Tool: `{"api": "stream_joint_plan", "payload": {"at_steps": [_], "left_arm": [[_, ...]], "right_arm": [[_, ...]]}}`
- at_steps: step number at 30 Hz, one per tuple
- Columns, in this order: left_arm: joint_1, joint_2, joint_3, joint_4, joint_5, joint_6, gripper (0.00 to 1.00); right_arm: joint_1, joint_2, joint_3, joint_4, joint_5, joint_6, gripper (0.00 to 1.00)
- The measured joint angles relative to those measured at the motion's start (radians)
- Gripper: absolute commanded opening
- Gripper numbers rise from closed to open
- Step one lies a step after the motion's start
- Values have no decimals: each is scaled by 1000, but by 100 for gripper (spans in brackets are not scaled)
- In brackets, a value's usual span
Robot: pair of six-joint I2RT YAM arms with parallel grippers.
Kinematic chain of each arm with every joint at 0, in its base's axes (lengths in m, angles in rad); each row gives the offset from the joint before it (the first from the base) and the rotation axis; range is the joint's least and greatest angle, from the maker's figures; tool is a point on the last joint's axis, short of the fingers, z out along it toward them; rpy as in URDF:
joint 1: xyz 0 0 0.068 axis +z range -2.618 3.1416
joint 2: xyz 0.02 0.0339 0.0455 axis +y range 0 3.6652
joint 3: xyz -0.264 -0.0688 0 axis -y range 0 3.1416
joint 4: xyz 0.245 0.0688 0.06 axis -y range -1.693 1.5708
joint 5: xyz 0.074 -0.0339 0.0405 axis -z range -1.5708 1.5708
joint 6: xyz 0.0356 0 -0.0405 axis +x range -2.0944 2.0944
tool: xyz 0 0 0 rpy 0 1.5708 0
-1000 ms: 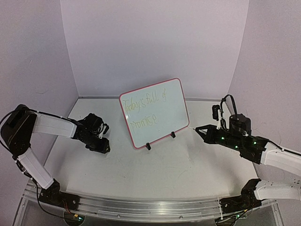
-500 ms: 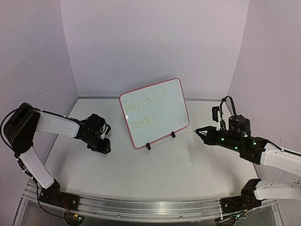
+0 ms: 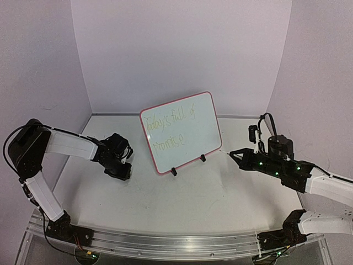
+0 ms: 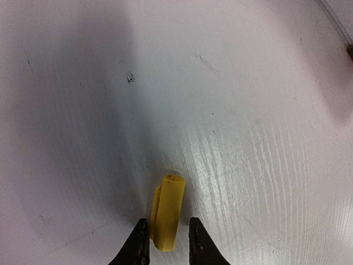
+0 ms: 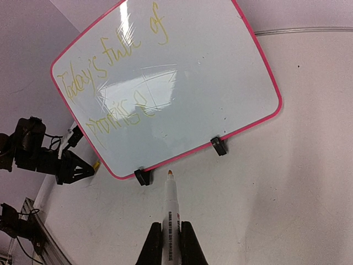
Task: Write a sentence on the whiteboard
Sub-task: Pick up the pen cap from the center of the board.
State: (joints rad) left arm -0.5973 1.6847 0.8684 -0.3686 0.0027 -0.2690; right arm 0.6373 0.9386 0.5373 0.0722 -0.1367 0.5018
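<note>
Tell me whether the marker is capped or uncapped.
Uncapped: the marker shows a bare tip, and a yellow cap lies on the table.

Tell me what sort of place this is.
Probably a robot lab test cell: a white table boxed in by blank walls, two arms bolted to a rail, and a small whiteboard as prop.

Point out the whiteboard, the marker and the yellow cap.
whiteboard point(image 5: 220, 94), right wrist view, bare white face right of the writing.
marker point(image 5: 170, 207), right wrist view, middle of its white barrel.
yellow cap point(image 4: 167, 212), left wrist view, middle of its side.
</note>
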Motion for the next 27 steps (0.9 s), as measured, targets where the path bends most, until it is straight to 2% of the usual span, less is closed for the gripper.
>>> {"api": "stream_joint_plan", "payload": {"at_steps": [11,19,27], "left_arm": [[-11,20,27,-25,-33,-22,0],[-20,2,11,-25,-45,-44,0],[-27,-243,-80,-62,-23,-40,0]], "right_arm": [[0,1,0,-14,12,0,0],[0,1,1,-40,15,-1,0],[-7,59,79,-131,-54,-9,0]]}}
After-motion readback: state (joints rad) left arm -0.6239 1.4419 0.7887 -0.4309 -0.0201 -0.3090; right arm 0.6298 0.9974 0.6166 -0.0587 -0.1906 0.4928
